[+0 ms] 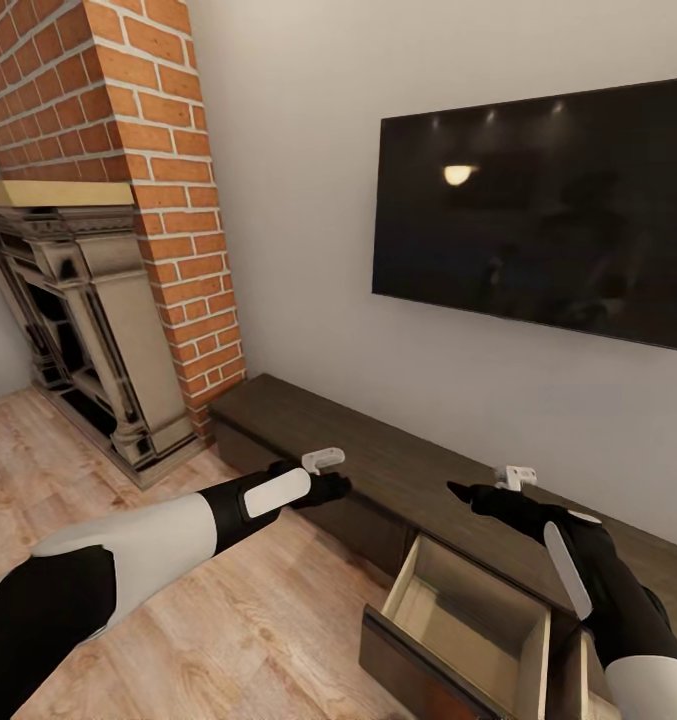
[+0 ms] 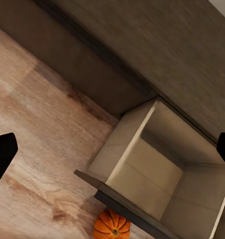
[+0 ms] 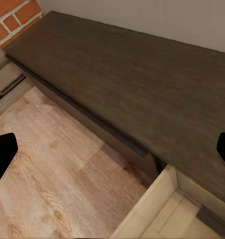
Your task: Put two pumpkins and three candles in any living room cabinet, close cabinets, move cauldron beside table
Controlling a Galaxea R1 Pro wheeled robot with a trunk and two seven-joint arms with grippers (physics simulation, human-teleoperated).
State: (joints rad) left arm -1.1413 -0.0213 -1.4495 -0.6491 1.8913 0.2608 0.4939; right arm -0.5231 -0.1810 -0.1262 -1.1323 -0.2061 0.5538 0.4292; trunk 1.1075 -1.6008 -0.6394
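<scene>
Head view: both arms reach over the long dark cabinet (image 1: 378, 480), left gripper (image 1: 323, 462) and right gripper (image 1: 515, 477) spread wide and empty, one drawer (image 1: 468, 610) pulled open at five o'clock. Left wrist view: a pumpkin (image 2: 112, 225) sits on the wood floor (image 2: 42, 149) just outside the open drawer's front. Right wrist view: the cabinet top and drawer corner show between wide-set fingertips (image 3: 2, 152).

Matt dark-brown wood-grain cabinet (image 1: 398, 470), smooth pale beige drawer (image 1: 478, 610) inside, light wood-plank floor (image 1: 228, 620), rough red brick chimney (image 1: 168, 180), glossy black screen (image 1: 538, 210)
</scene>
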